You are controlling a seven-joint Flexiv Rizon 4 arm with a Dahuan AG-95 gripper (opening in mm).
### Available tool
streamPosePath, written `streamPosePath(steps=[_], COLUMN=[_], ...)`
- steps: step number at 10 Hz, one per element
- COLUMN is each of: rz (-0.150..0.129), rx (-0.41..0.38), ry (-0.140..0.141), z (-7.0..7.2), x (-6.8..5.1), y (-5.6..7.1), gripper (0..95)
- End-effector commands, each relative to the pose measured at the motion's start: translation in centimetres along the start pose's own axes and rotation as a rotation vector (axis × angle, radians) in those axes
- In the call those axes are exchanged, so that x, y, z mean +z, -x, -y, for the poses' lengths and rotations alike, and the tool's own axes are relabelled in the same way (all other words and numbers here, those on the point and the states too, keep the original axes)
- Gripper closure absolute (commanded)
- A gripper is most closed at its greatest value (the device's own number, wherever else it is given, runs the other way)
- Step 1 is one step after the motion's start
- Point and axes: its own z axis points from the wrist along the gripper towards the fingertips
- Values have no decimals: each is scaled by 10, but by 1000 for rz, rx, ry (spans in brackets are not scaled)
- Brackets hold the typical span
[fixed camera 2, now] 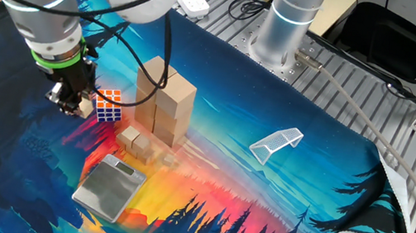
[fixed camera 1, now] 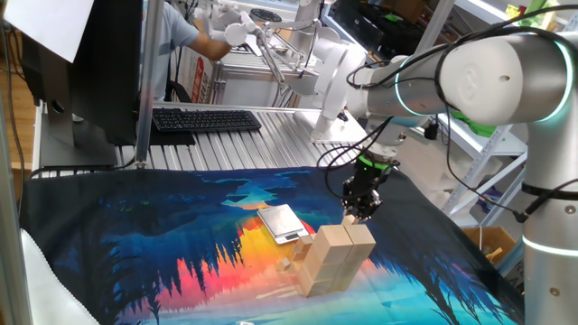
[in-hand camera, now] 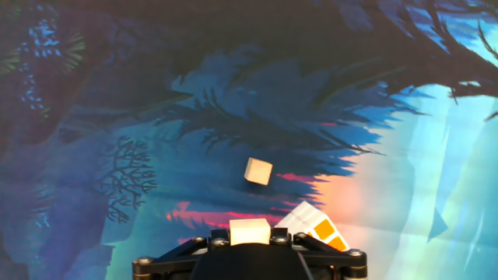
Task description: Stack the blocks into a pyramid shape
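Observation:
Several large pale wooden bricks stand stacked in a block (fixed camera 1: 334, 257), also seen in the other fixed view (fixed camera 2: 164, 101). A few small wooden cubes (fixed camera 2: 134, 140) lie at its foot. My gripper (fixed camera 2: 68, 99) hangs just above the cloth beside the stack, also seen in one fixed view (fixed camera 1: 361, 206). In the hand view the gripper (in-hand camera: 250, 233) is shut on a small wooden cube (in-hand camera: 250, 230). Another small wooden cube (in-hand camera: 258, 171) lies loose on the dark cloth ahead of it.
A Rubik's cube (fixed camera 2: 109, 105) sits right beside the gripper, also in the hand view (in-hand camera: 317, 226). A flat silver scale (fixed camera 2: 109, 187) lies in front of the stack. A white mesh piece (fixed camera 2: 277, 142) lies to the right. The arm's base (fixed camera 2: 285, 24) stands behind.

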Motion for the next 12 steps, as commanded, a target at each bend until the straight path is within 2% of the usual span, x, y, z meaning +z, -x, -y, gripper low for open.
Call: streamPosePath(steps=[1, 4, 7, 9, 11, 12], rz=[12, 57, 69, 74, 83, 102], rx=[-34, -69, -138, -232, -349, -449], ry=[-2, -15, -16, -1, 27, 54], z=[0, 0, 0, 0, 0, 0], x=[-1, -1, -1, -1, -1, -1], y=[0, 0, 0, 0, 0, 0], gripper=[950, 950, 950, 950, 950, 950])
